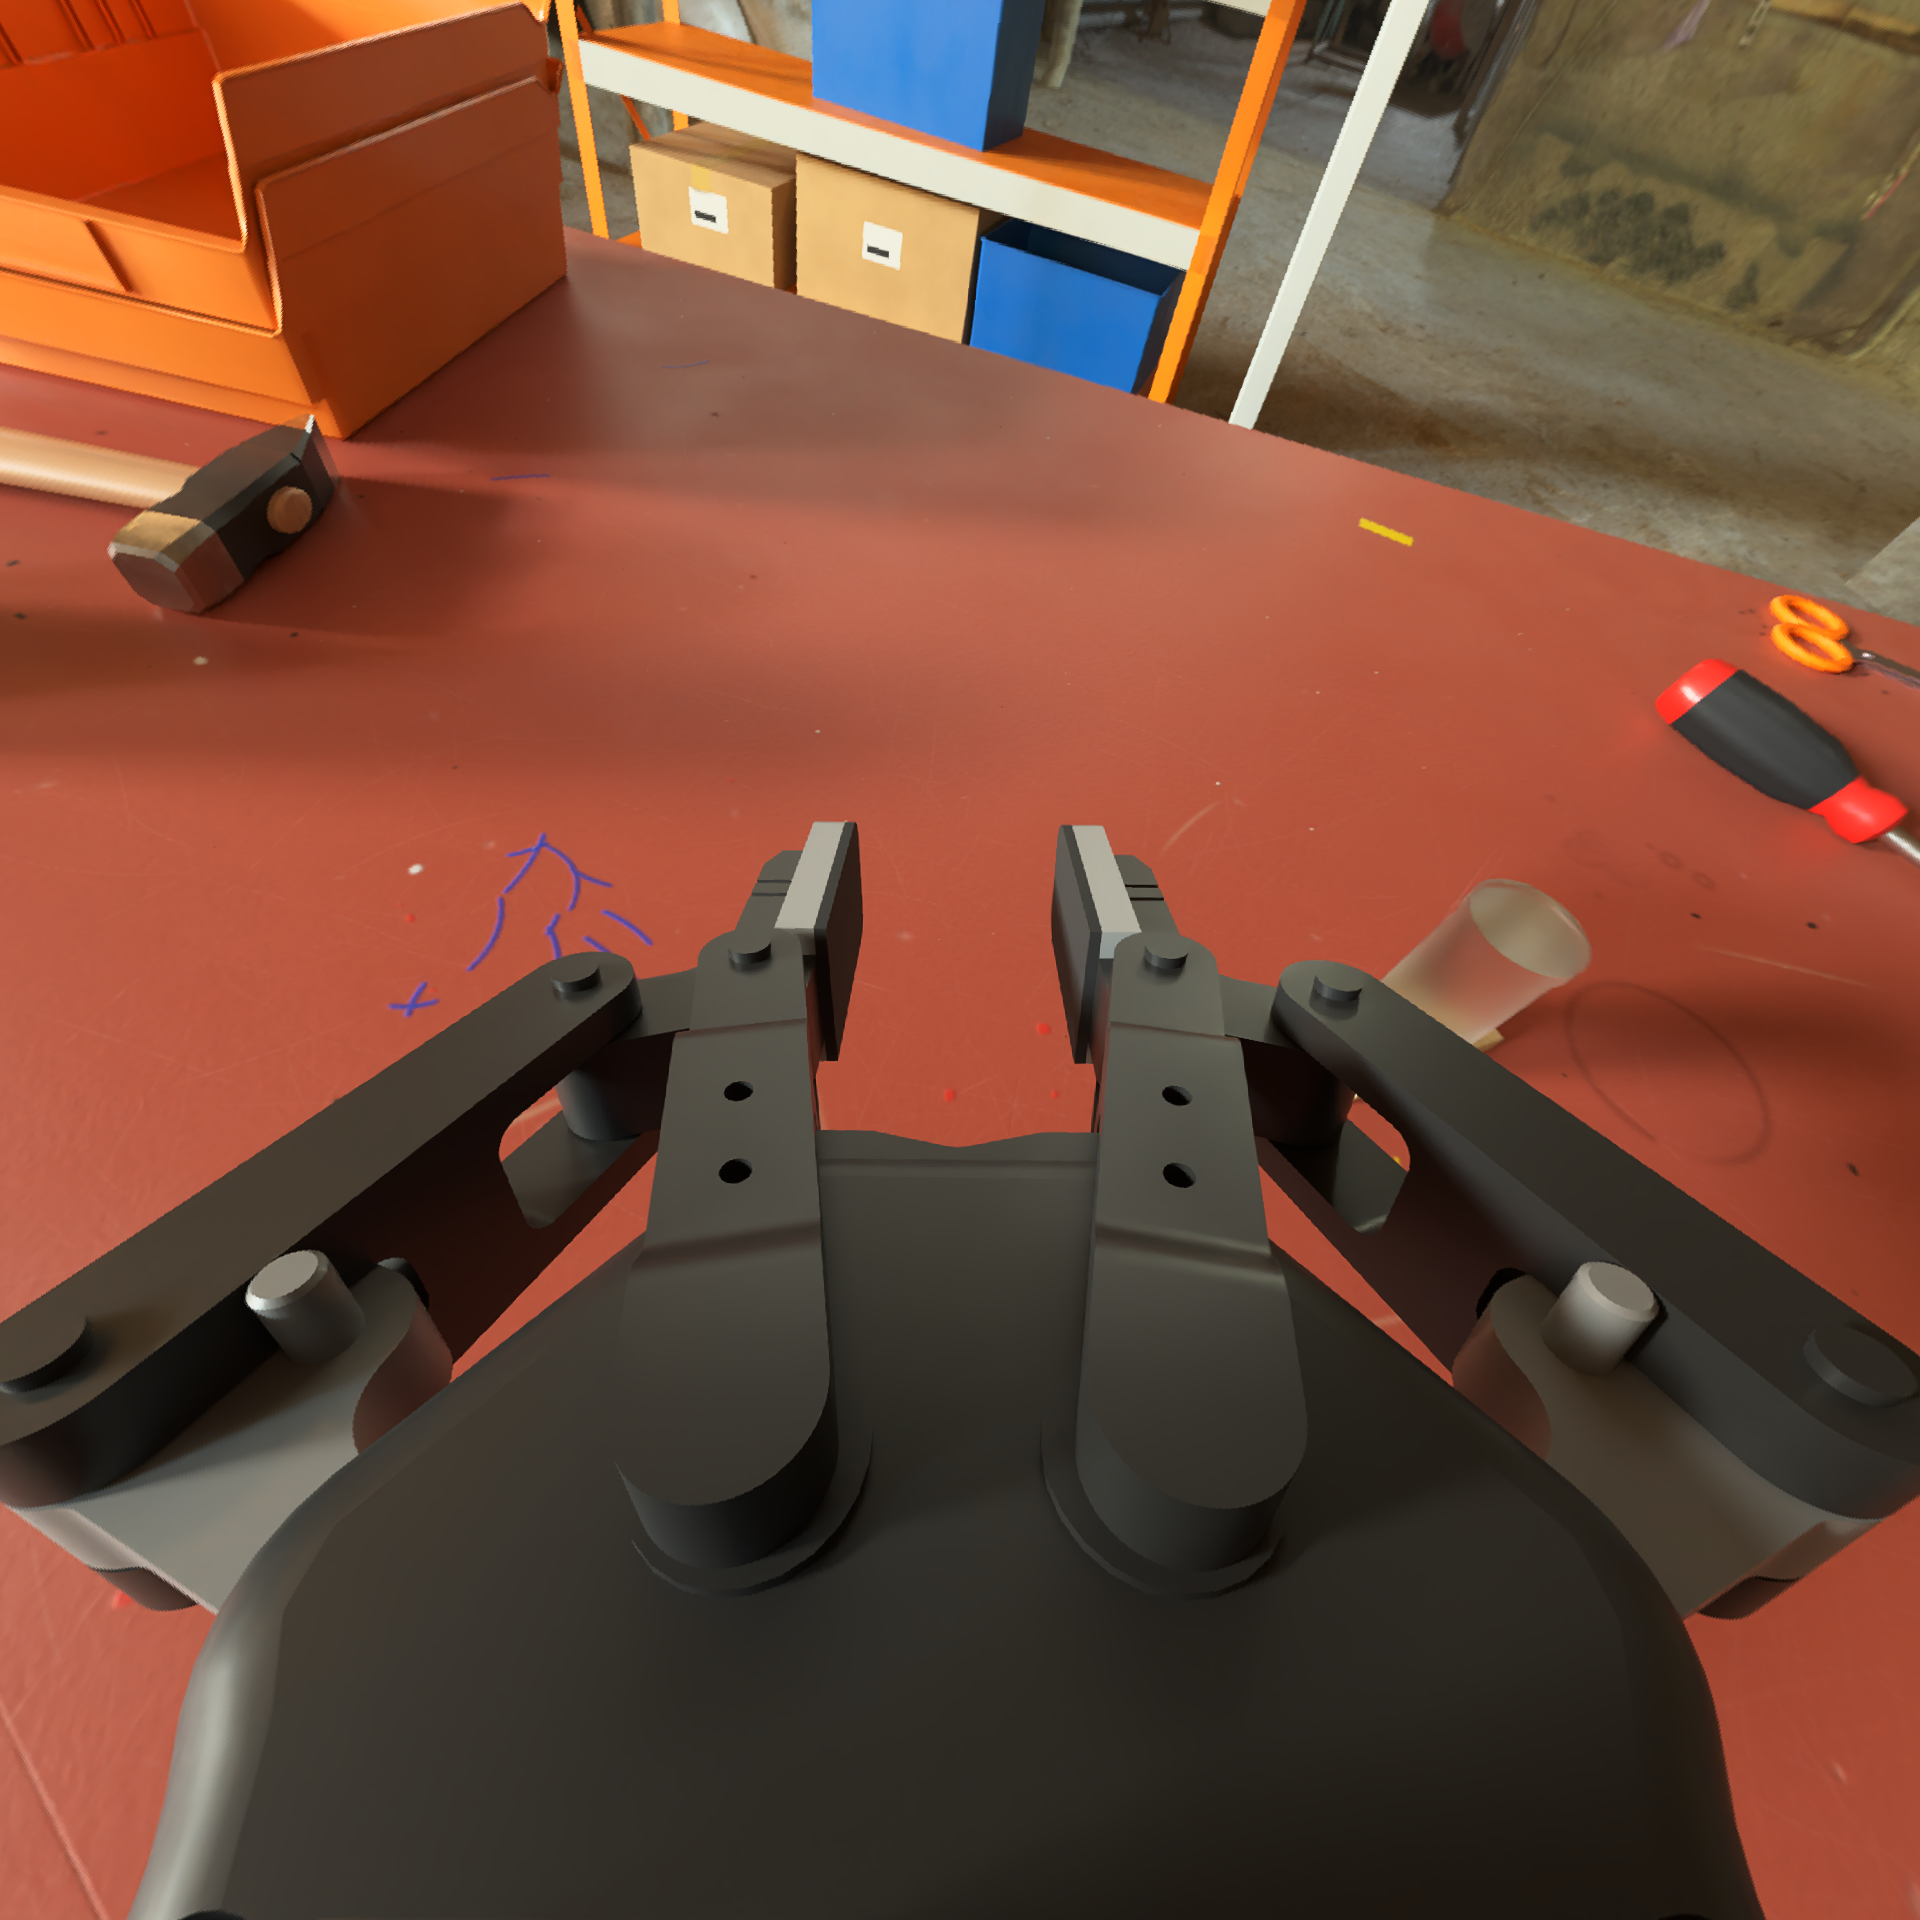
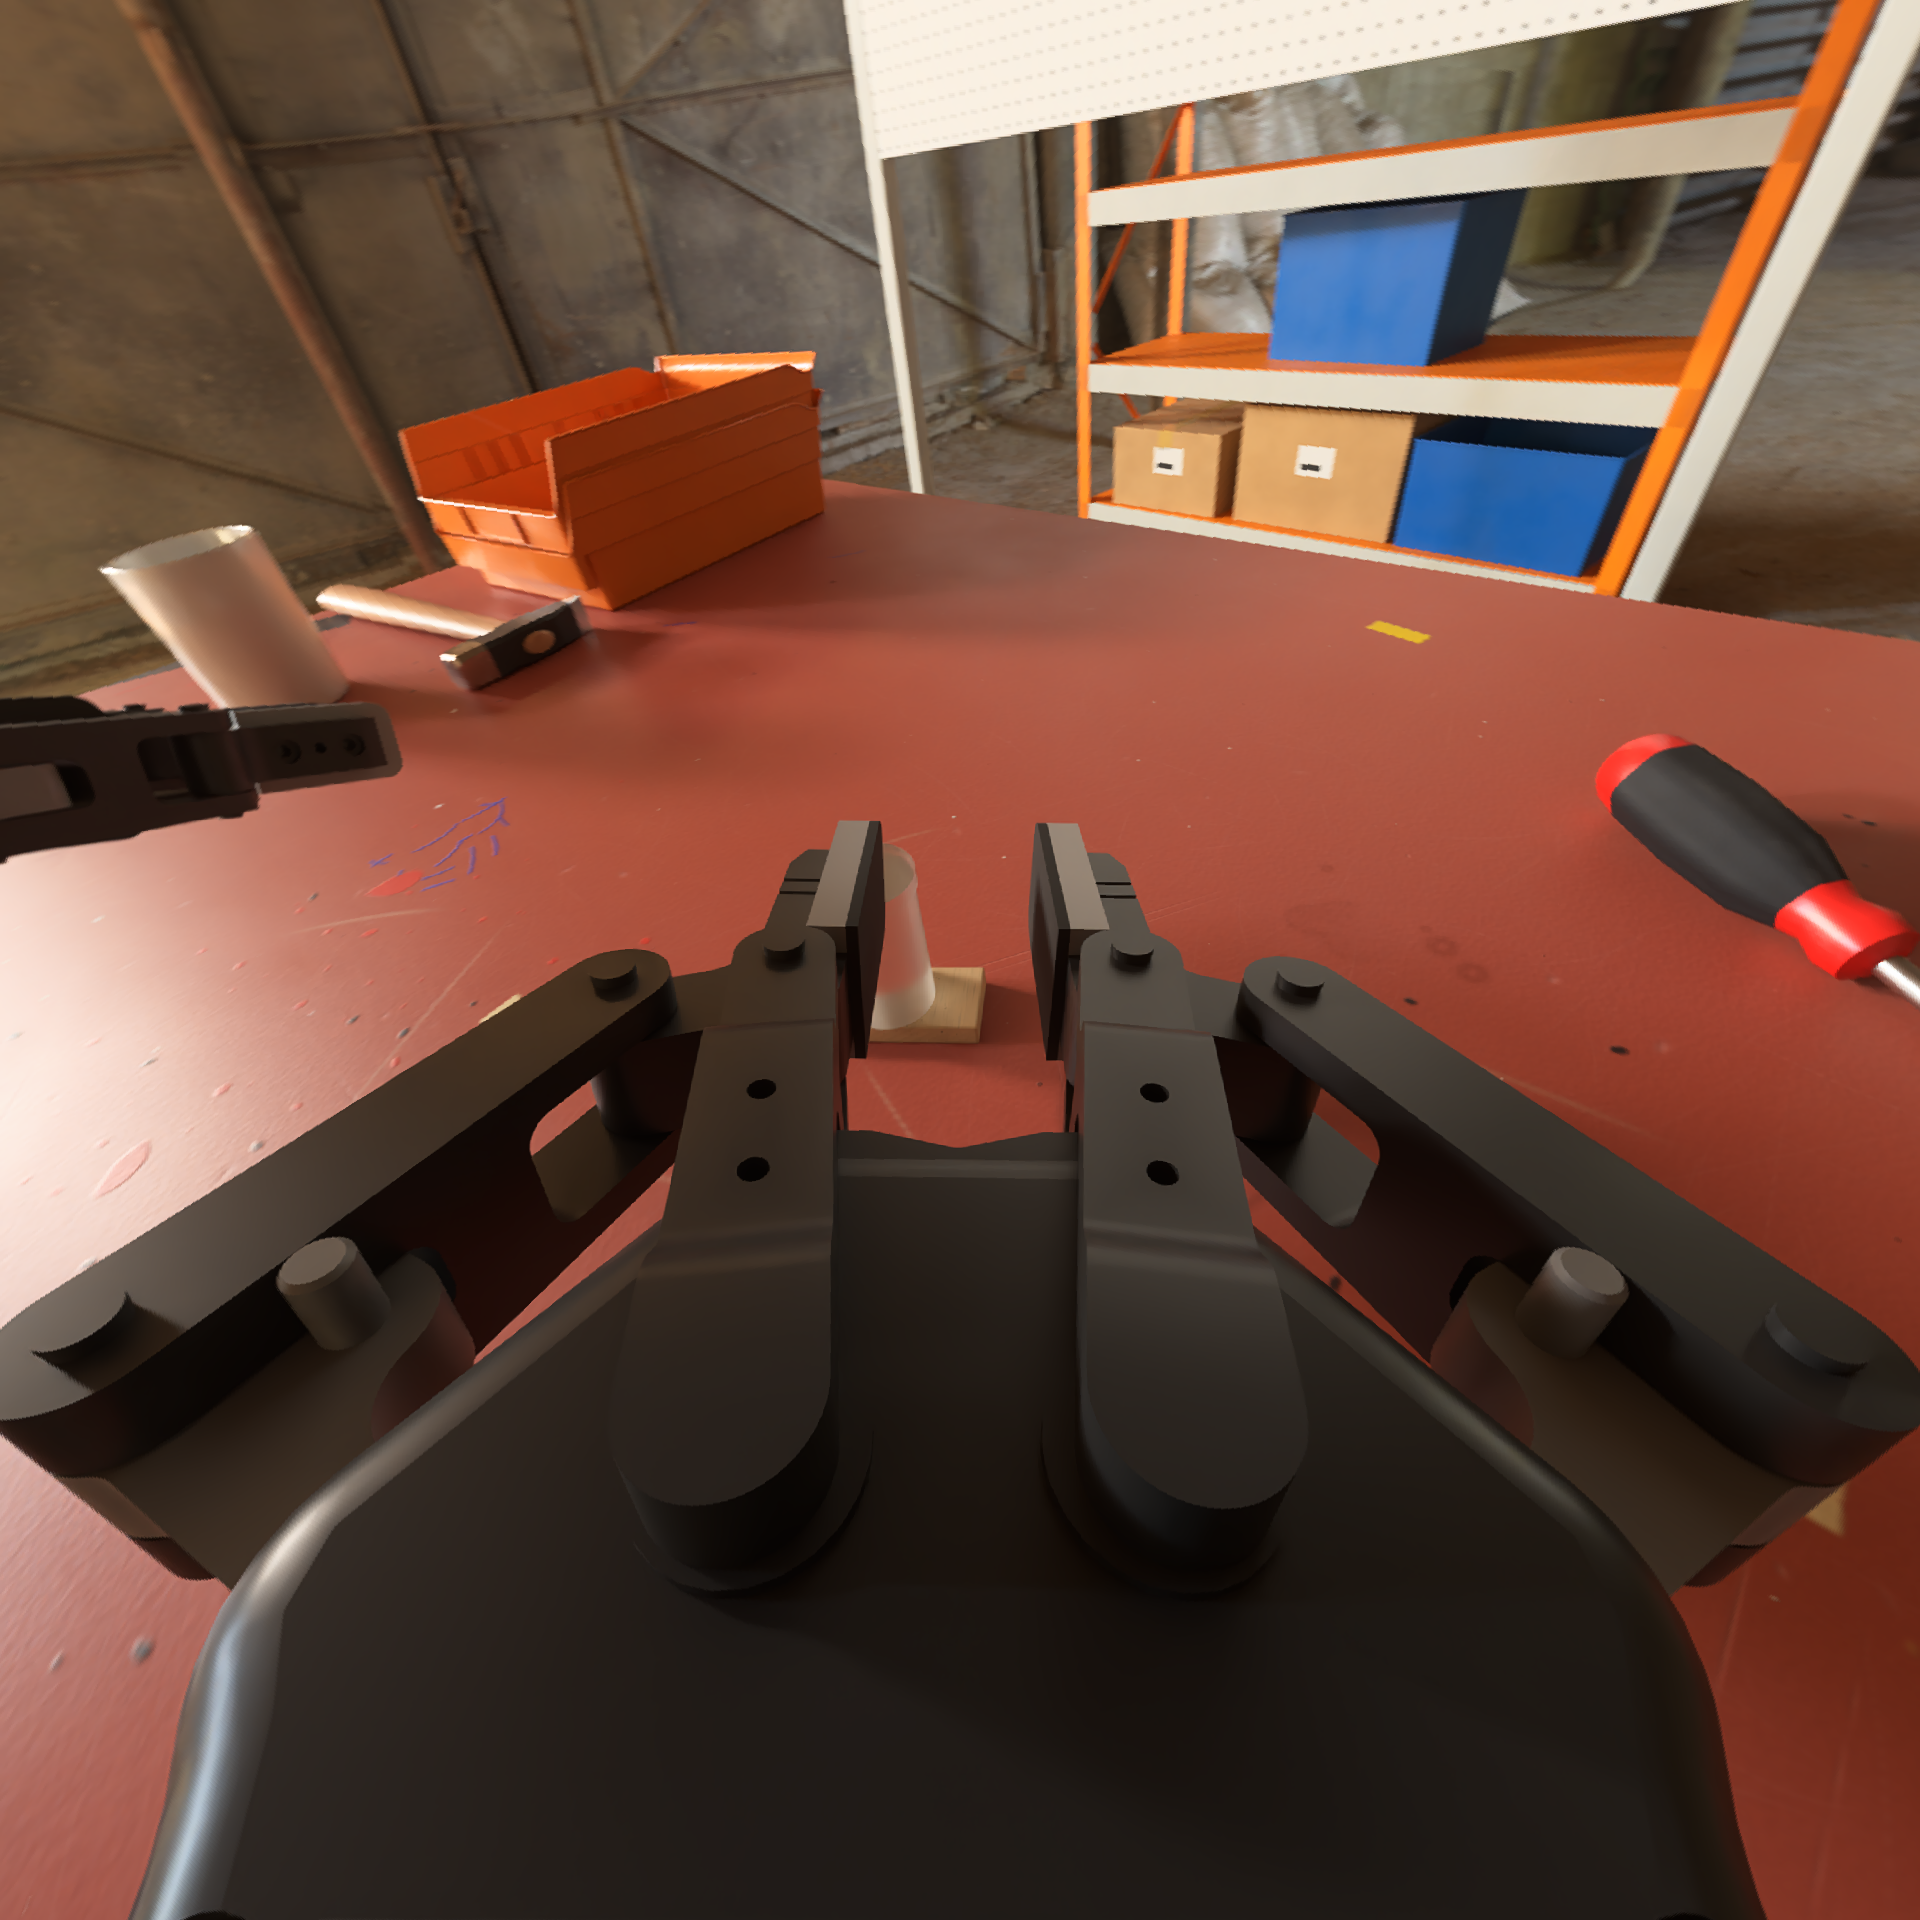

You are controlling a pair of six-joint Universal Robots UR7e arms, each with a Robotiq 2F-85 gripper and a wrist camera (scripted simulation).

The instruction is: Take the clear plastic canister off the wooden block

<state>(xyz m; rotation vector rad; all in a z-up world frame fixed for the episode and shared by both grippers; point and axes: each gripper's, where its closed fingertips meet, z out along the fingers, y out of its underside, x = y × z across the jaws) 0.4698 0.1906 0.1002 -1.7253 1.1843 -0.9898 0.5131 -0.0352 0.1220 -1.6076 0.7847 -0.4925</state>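
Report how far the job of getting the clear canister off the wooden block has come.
Done: nothing. The clear plastic canister stands upright on the wooden block.
In hand: the right end effector is open, holds nothing and points toward the block; the canister sits partly behind its left finger. The left end effector is open off to the side.
Left: grasping, lifting and setting the canister on the table.

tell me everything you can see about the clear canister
The clear plastic canister is a small, frosted see-through cylinder that looks slightly wider at its open top, with nothing visible inside. It stands upright on a pale wooden block on the red table. In the right wrist view the open right gripper is near it, one finger overlapping its left side; contact cannot be told. The open left gripper is off to the side of it.
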